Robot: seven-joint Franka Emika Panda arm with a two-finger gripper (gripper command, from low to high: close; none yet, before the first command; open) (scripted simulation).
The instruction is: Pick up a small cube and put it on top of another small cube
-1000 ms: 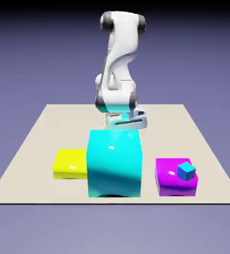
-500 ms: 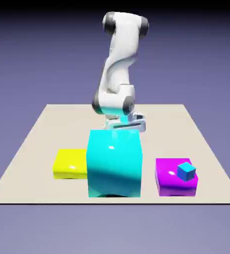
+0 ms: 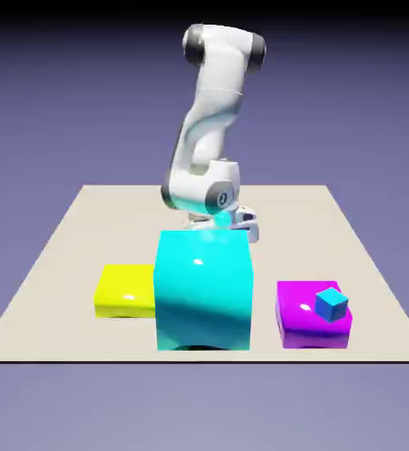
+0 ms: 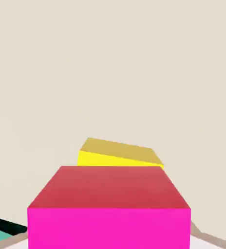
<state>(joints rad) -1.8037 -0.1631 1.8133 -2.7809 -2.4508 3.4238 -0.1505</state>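
Holding the pink cube (image 4: 109, 209), the end effector (image 3: 230, 218) sits behind the cyan block (image 3: 204, 289), toward the bench's (image 3: 58, 238) far middle; the exterior view hides its fingers behind that block.

Grip state: the hand view is filled at its lower edge by the pink cube, large and centred where the fingers would show, so the end effector appears pinched on it. The fingers themselves are hidden.

Task thing: pink cube, in the end effector, not visible in the exterior view.

Step in hand, as a judgement: carry phase, cube grasped and not yet placed.

Next move calls for: travel behind the cyan block, alignment above the small yellow cube there, then a gentle, square set-down, since the target is small.

Count:
- Pink cube: one.
- Blue cube: one, on the magenta block's top.
- Cyan block: one, large, at the near edge's middle.
- Yellow block (image 3: 125, 292): one, low, touching or just beside the cyan block toward the near left; the yellow thing in the hand view beyond the pink cube is another one, a small cube hidden behind the cyan block in the exterior view.
- Magenta block: one, low, near right.
- Arm: one.
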